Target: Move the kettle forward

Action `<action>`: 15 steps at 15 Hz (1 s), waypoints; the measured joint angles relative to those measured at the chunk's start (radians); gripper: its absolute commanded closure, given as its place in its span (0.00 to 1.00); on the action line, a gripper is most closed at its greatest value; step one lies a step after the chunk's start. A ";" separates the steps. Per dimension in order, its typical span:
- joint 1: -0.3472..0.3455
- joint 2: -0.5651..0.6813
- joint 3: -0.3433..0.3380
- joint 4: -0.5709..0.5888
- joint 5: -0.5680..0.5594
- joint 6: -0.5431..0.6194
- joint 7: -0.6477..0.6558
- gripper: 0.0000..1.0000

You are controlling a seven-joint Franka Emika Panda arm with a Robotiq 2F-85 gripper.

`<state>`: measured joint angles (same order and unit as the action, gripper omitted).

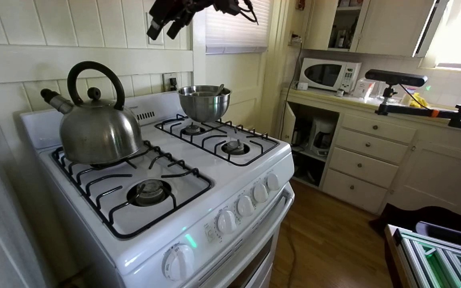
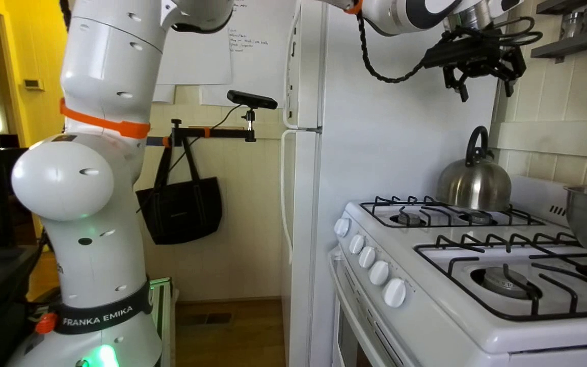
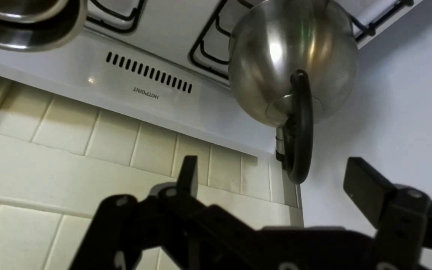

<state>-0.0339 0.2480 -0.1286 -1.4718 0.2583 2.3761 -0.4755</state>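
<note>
The squat steel kettle stands upright on the back burner grate of the stove, beside the fridge. It also shows in an exterior view and at the upper right of the wrist view. Its black loop handle arches over the lid, and its spout points toward the fridge side. My gripper is open and empty above the kettle, apart from it. In the wrist view the handle appears between the spread fingertips of the gripper, still some distance beyond them.
A steel bowl with a utensil in it sits on the other back burner. The white fridge stands close beside the kettle. The panelled wall is behind the stove. A front burner lies before the kettle.
</note>
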 measured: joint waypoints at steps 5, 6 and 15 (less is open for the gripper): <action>0.012 0.167 0.028 0.189 -0.149 0.043 0.255 0.00; 0.012 0.175 0.027 0.202 -0.151 0.043 0.262 0.00; -0.016 0.251 0.142 0.249 0.003 0.043 0.089 0.00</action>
<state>-0.0504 0.4986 0.0132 -1.2231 0.2611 2.4188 -0.3866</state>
